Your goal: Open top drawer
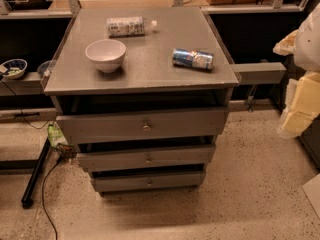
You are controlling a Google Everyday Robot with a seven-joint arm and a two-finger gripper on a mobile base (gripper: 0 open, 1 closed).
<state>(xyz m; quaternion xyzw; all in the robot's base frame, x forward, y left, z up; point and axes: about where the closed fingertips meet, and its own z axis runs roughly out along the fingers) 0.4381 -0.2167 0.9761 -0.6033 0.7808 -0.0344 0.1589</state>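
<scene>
Grey wooden top drawer (142, 125) juts slightly out below the front edge of the desk (150, 66). White bowl (105, 54), bottle (127, 26) and can (193, 59) lie on top. Gripper (300, 109) at the right edge of the view; open.

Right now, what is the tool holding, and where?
Nothing: the tool is open, to the right of the desk. The round metal knob on the grey wooden top drawer is untouched.

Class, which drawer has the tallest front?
The top drawer; the middle drawer and bottom drawer are shorter and narrower. The hand is in view.
</scene>
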